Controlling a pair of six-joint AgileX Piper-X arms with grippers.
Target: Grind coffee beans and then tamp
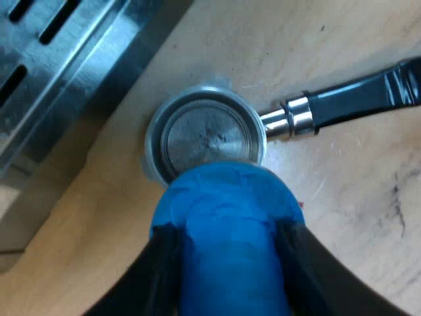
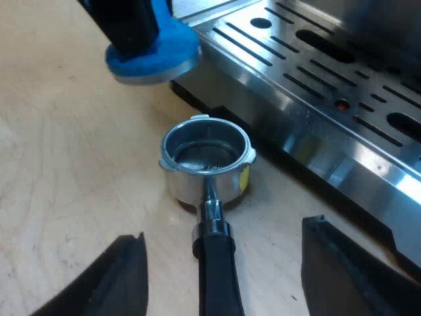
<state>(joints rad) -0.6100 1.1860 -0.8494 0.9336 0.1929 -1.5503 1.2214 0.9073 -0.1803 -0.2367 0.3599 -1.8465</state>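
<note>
Left gripper pinches the round blue tamper just above the round metal holder, which rests on the pale wooden table beside the steel espresso machine. Right gripper stands spread astride its dark handle. The basket looks nearly bare, and tamping has not yet begun.

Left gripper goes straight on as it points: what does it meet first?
Left gripper, shut on the blue tamper, points at the metal holder: the tamper would likely meet its rim first, off-centre. Height above it is unclear.
</note>
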